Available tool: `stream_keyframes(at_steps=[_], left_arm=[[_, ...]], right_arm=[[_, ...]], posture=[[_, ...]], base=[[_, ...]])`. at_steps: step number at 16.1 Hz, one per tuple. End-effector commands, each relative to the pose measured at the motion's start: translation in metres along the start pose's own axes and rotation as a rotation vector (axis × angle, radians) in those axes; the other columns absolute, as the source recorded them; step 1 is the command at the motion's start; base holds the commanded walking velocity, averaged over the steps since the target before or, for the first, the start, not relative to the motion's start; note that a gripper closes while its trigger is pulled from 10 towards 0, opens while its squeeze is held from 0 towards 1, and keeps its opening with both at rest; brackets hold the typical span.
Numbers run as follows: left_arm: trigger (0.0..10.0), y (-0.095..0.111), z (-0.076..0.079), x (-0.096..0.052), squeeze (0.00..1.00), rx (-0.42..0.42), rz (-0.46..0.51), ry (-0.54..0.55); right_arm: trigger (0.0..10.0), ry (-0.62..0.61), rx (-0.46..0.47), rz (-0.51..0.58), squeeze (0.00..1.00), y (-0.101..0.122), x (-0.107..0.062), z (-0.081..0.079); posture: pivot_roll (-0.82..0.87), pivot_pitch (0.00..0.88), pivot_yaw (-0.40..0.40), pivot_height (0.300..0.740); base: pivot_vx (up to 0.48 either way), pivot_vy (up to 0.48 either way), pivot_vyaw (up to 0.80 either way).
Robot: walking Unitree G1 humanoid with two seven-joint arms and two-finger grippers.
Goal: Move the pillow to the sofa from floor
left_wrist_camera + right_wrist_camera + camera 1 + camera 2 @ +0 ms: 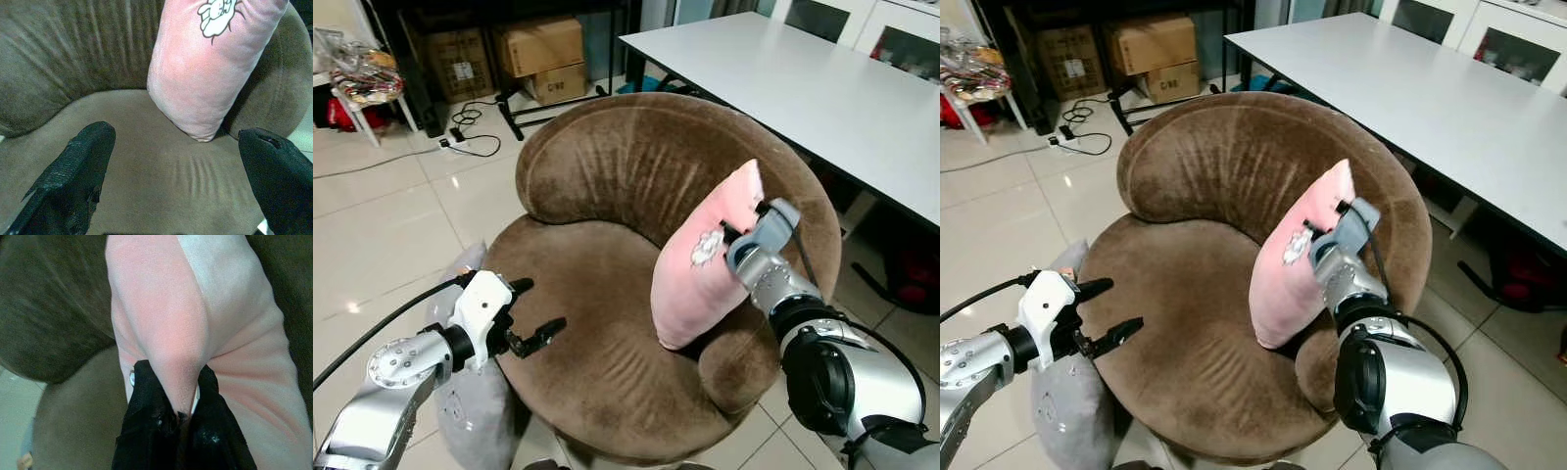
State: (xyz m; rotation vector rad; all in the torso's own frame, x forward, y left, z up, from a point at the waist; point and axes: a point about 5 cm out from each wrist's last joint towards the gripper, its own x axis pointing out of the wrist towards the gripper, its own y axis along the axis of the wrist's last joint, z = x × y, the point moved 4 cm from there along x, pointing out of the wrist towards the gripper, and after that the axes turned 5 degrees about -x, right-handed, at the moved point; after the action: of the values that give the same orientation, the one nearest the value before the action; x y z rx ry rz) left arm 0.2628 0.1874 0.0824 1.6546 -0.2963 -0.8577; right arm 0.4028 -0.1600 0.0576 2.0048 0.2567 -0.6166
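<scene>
A pink pillow with a white cartoon print stands upright on the round brown sofa, leaning against the backrest on the right side. My right gripper is shut on a fold of the pink pillow at its upper edge, and its wrist is at the pillow's right. My left gripper hovers open over the seat's front left edge, apart from the pillow. Through the open left fingers I see the pillow's lower corner resting on the seat cushion.
A grey pillow lies on the tiled floor at the sofa's left front. A white table stands close behind on the right. Cardboard boxes, cables and a small stand are at the back left.
</scene>
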Motion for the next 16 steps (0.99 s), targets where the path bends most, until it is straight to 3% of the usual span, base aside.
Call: stream_keyframes(at_steps=[1, 4, 5, 8, 10, 12, 14, 15, 16], left_arm=[[10.0, 0.002, 0.001, 0.000, 1.00, 0.012, -0.013, -0.017], [10.0, 0.003, 0.003, -0.001, 1.00, 0.007, -0.019, -0.031], [10.0, 0.003, 0.003, -0.002, 1.00, 0.007, -0.018, -0.035], [10.0, 0.006, 0.005, -0.002, 1.00, -0.014, -0.008, -0.060], [10.0, 0.004, 0.008, -0.002, 1.00, -0.025, -0.009, -0.082], [10.0, 0.007, 0.004, 0.000, 1.00, -0.028, 0.011, -0.078], [10.0, 0.011, 0.000, 0.003, 1.00, -0.047, 0.045, -0.061], [10.0, 0.014, -0.003, 0.006, 1.00, -0.052, 0.066, -0.038], [10.0, 0.017, -0.006, 0.009, 1.00, -0.082, 0.089, -0.007]], right_arm=[[10.0, -0.036, 0.004, 0.007, 0.00, 0.006, 0.000, 0.005], [10.0, -0.017, -0.009, -0.006, 0.00, 0.010, 0.000, 0.004], [10.0, -0.031, -0.019, 0.023, 1.00, 0.018, 0.000, 0.007], [10.0, -0.084, -0.039, 0.063, 1.00, 0.031, -0.001, 0.021], [10.0, -0.088, -0.113, 0.087, 1.00, 0.037, -0.002, 0.030], [10.0, -0.092, -0.087, 0.118, 1.00, 0.046, -0.005, 0.048], [10.0, -0.043, -0.089, 0.127, 1.00, 0.055, -0.012, 0.051], [10.0, -0.018, -0.135, 0.154, 0.19, 0.061, -0.020, 0.051], [10.0, 0.015, -0.147, 0.191, 0.00, 0.067, -0.031, 0.051]], posture=[[-0.03, 0.000, -0.037, 0.740], [-0.03, 0.000, -0.035, 0.740], [-0.03, 0.000, -0.033, 0.740], [-0.03, 0.000, -0.031, 0.740], [-0.03, 0.000, -0.033, 0.740], [-0.04, 0.000, -0.017, 0.740], [-0.05, 0.000, -0.008, 0.740], [-0.05, 0.000, 0.001, 0.740], [-0.06, 0.000, 0.010, 0.740]], base=[[0.000, 0.000, 0.00], [0.000, 0.000, 0.00], [0.000, 0.000, 0.00], [0.000, 0.000, 0.00], [0.000, 0.000, 0.00], [0.000, 0.000, 0.00], [0.000, 0.000, 0.00], [0.000, 0.000, 0.00], [0.000, 0.000, 0.00]])
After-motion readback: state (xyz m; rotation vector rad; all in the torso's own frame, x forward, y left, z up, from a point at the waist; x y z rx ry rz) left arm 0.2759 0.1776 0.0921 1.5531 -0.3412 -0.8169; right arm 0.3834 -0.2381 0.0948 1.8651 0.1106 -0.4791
